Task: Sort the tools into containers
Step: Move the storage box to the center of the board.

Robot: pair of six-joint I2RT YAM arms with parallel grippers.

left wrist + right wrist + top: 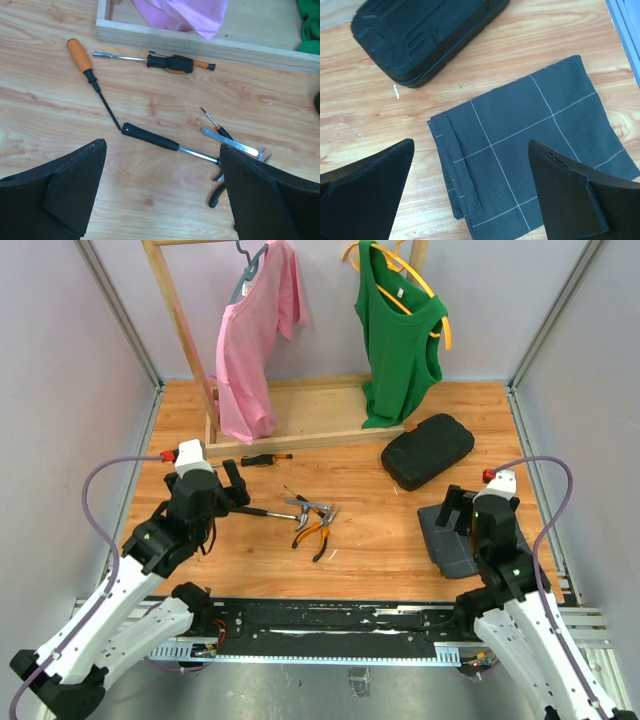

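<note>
Both pincers gape empty, but the left pincer (238,486) is nearer the hammer (150,138), handle end toward it, head toward the tabletop's (380,540) middle.

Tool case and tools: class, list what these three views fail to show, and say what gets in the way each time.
- Case interior: closed in the top and right wrist views, so its shell hides the slots. The right wrist frame's top edge also cuts it.
- Pliers: left wrist view, mostly behind the right-hand finger.
- Hammer head: same view, same finger.
- Top view: tool pile too small to separate.
</note>
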